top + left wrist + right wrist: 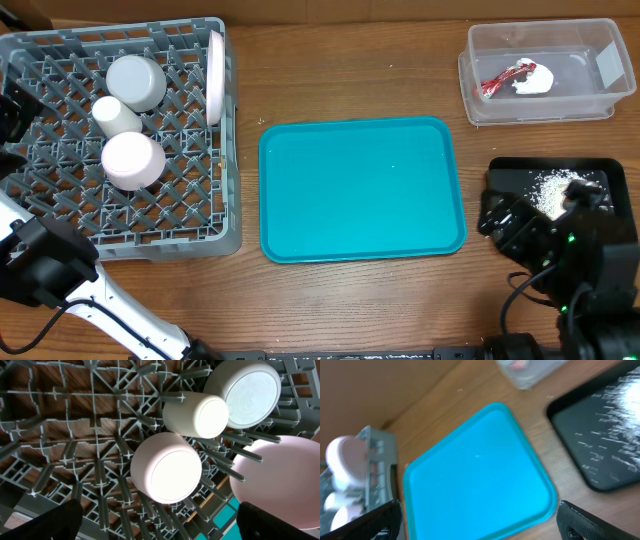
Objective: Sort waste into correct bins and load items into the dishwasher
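Note:
The grey dish rack (60,235) at the left holds an upturned white bowl (137,82), a small white cup (117,115), an upturned pinkish-white bowl (133,160) and a white plate (215,75) standing on edge. The left wrist view shows the rack lattice (75,450), white bowl (245,392), cup (197,415), pinkish bowl (167,467) and plate (280,485). My left gripper (18,110) (160,530) is open and empty over the rack's left side. The clear tub (600,105) holds the red wrapper (497,80) and napkin wad (533,80). The black tray (515,175) holds rice grains (555,190). My right gripper (492,215) (480,525) is open and empty.
The teal serving tray (360,190) lies bare in the middle; in the right wrist view it (475,470) lies under my fingers, with the black tray (590,435) at the right and the rack (375,460) at the left. Wooden tabletop (340,70) surrounds them.

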Available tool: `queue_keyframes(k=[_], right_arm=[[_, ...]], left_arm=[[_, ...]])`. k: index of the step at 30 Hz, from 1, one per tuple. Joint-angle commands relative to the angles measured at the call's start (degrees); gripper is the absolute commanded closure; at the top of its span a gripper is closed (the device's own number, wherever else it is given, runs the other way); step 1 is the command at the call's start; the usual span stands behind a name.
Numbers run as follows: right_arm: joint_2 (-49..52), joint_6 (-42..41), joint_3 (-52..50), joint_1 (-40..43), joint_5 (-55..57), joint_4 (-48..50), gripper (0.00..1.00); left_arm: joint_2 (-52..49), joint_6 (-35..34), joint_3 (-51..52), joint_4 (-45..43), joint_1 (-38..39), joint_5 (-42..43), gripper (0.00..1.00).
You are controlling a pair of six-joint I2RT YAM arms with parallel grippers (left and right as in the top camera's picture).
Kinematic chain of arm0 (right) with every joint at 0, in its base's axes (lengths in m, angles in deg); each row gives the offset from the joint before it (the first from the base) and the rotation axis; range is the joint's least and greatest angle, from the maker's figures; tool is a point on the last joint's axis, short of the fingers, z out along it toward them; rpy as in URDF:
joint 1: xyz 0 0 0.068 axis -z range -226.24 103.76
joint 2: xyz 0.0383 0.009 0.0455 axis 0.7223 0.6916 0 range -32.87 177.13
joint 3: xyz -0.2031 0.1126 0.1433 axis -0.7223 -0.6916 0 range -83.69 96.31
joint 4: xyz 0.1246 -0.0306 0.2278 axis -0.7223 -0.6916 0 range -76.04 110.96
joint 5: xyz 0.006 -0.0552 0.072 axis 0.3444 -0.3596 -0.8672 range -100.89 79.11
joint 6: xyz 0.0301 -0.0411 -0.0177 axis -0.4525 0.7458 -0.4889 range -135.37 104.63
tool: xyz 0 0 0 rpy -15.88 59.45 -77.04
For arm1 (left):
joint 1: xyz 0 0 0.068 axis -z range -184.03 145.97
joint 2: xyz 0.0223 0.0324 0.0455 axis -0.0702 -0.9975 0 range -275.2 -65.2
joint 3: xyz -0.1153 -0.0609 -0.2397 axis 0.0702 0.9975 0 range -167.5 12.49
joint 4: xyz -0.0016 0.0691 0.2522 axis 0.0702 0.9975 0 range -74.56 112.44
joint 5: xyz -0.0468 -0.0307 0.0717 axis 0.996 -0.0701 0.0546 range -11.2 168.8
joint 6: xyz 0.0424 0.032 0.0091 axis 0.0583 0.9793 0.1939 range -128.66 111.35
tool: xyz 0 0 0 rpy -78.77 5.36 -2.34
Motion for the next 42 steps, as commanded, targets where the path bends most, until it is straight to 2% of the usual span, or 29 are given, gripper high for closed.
queue_keyframes(k=[1,19,26,42], right_arm=[[-4.22,3.61,-3.89,-0.48,-4.85,3.39,0.0],[-5.18,8.11,-4.57,-0.46,-3.26,10.86,0.0],[-5.18,8.11,-4.57,-0.46,2.23,10.69,0.0],[-5.18,8.11,-4.57,-0.46,2.23,1.75,0.0]], left_arm=[[1.05,-0.52,0.0,0.11,0.39,-0.42,0.0],[1.05,-0.52,0.0,0.11,0.39,-0.42,0.0],[1.05,-0.52,0.0,0.11,0.39,-0.42,0.0],[1.05,-0.52,0.0,0.11,0.39,-0.42,0.0]])
